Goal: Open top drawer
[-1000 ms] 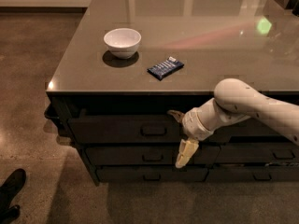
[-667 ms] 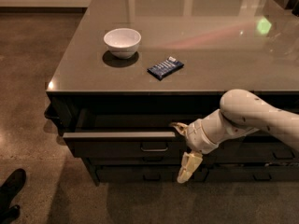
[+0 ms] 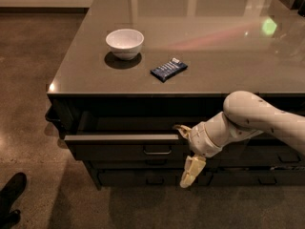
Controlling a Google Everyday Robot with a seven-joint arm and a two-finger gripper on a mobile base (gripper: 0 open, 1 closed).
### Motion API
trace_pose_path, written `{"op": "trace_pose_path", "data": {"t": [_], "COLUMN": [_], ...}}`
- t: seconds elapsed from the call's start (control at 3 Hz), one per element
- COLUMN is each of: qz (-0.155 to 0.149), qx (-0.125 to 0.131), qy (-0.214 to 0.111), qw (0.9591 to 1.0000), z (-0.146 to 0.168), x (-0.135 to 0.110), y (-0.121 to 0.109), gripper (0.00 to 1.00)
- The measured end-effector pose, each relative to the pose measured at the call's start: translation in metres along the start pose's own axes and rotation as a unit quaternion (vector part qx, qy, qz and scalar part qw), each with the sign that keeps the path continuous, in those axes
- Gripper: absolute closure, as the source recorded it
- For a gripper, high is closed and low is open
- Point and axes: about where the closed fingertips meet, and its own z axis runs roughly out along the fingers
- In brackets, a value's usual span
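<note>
since a second ago the top drawer point(image 3: 119, 149) has slid out from flush with the cabinet, and the arm has drawn back with it. at the bottom left corner, a dark shoe point(image 3: 12, 194) stands on the floor. a grey worktop point(image 3: 214, 56) fills the upper scene. on it, left of centre, sits a white bowl point(image 3: 125, 42), and to the bowl's right, apart from it, lies a dark blue packet point(image 3: 168, 69). under the worktop's front edge the top drawer stands partly out, its inside showing as a dark strip behind the front panel. its metal handle point(image 3: 157, 150) sits free at the panel's centre. just right of the handle, the gripper point(image 3: 183, 154) is spread wide and grips nothing. one finger point(image 3: 181, 129) seems to hook over the panel's top edge, and the other hangs down in front of the lower drawers point(image 3: 143, 178). the white arm point(image 3: 257, 116) runs off to the right. the step in hand looks like the pull itself, well along but perhaps not finished. the next move would likely call for a straight pull outward, keeping the hooked finger behind the edge so it does not slip off.
</note>
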Motion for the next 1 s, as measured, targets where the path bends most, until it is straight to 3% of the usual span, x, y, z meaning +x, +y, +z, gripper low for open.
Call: {"op": "trace_pose_path", "data": {"t": [0.33,0.67,1.0], "qz": [0.000,0.027,0.073], "qx": [0.000,-0.008,-0.011], "qy": [0.000,0.010,0.037], "qw": [1.0000,0.9995,0.9966], "z": [-0.002,-0.017,-0.056], "x": [-0.002,-0.005,-0.018], "y": [0.000,0.027,0.088], "gripper": [0.00,0.00,0.00]}}
